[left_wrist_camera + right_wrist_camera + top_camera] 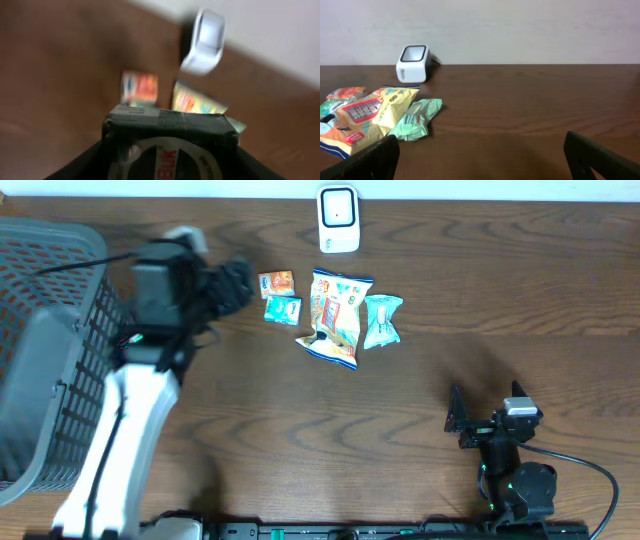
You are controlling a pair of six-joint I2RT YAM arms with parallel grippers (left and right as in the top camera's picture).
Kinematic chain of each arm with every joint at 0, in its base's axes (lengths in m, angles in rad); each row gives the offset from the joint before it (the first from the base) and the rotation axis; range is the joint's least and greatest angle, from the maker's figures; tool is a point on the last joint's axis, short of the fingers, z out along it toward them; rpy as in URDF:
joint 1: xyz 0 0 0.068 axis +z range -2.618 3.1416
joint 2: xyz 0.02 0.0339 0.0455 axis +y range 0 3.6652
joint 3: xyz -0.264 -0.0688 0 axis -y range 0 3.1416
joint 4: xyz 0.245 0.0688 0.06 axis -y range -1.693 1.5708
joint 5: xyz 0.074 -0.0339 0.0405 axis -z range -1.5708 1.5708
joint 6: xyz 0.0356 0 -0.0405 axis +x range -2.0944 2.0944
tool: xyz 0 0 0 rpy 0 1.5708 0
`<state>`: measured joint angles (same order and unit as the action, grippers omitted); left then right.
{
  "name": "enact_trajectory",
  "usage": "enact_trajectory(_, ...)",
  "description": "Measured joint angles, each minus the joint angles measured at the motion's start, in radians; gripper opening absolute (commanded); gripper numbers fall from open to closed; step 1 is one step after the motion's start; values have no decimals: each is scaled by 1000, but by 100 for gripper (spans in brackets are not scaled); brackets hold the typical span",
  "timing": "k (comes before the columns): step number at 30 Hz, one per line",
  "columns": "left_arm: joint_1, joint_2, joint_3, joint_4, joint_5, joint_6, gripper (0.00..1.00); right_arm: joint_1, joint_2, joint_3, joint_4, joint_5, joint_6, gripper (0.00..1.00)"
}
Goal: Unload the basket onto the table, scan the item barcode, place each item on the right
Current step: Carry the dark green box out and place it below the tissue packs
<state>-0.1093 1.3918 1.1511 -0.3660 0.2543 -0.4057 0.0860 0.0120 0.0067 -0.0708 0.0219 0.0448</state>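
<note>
My left gripper [236, 281] is shut on a dark packet [170, 125] with a white ring and red lettering, held above the table left of the snack pile. The blurred left wrist view shows the packet filling the space between the fingers. The white barcode scanner [338, 218] stands at the table's far edge, and the scanner [204, 42] lies ahead and right of the packet. My right gripper [468, 420] hangs still above the table at the front right, open, with nothing between its fingers [600, 160].
A grey mesh basket [50, 330] stands at the left edge. A yellow snack bag [335, 318], a mint-green packet [382, 320] and two small sachets [279, 295] lie in the middle, in front of the scanner.
</note>
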Motion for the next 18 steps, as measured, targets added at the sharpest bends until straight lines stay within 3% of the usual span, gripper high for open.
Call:
enact_trajectory(8,-104,252,0,-72,-45,40,60,0,0,0,0,0,0,99)
enact_trajectory(18,-134,381,0,-73,-51,61,87,0,0,0,0,0,0,99)
